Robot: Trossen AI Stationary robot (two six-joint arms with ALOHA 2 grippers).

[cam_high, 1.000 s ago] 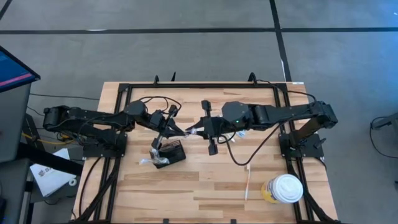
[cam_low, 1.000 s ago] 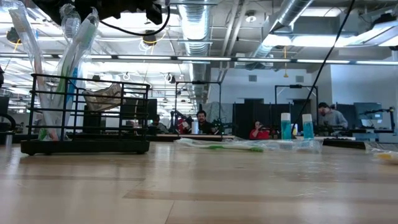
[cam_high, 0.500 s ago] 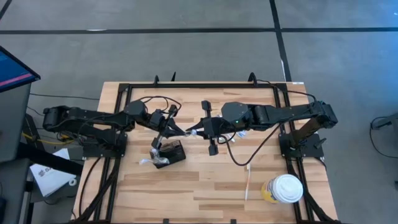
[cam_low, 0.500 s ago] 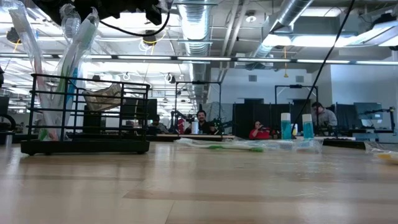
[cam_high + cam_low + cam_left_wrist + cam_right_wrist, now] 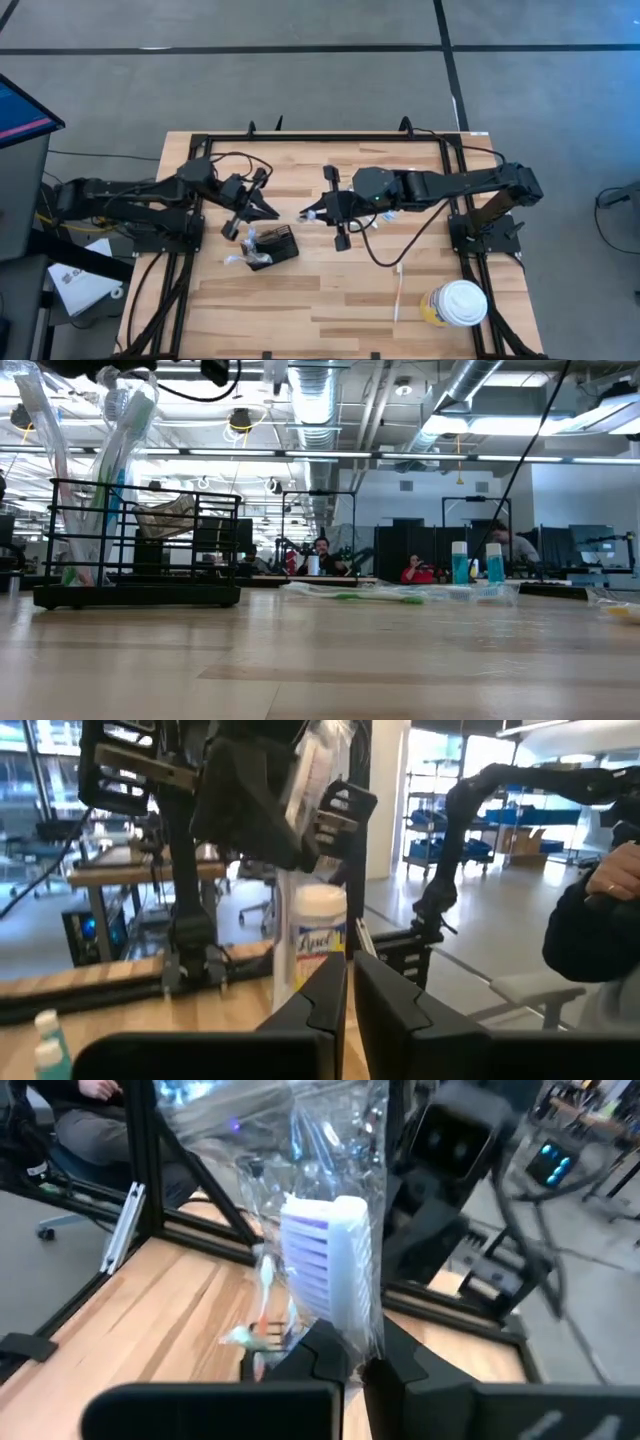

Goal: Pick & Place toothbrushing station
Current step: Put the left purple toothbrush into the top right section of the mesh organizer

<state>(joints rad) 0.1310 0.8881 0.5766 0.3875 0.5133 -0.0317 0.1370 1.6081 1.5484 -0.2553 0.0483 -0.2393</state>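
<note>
A: Station status?

B: Toothbrushing station [image 5: 272,246] is sitting on the table [image 5: 320,300], approx. 8 o'clock from centre in the high view. Small black box, open wire-mesh walls, dark all over; the low view is showing thin upright bars on a solid dark base [image 5: 140,540]. Packaged toothbrushes are standing in it, leaning toward 11 and 1 o'clock in the low view.

A: Grippers?

B: Left gripper [image 5: 270,209] is hanging well above the station, at its 12 o'clock; fingers are lying pressed together per the left wrist view [image 5: 345,995], nothing between them. Right gripper [image 5: 312,214] is hovering near table centre, pinching a plastic-wrapped toothbrush [image 5: 330,1270]; white head w/ purple bristle rows is showing through the wrap. The two grippers are apart.

A: Counts?

B: 1 station. 2 arms. 1 white-lidded yellowish cup [image 5: 455,303] at 4 o'clock, well apart from the station. 1 loose toothbrush [image 5: 398,293] is lying just beside the cup, at its 9 o'clock. Wrapped items inside the station: at least 2, exact no. can't tell. People are sitting in the room beyond the table.
</note>
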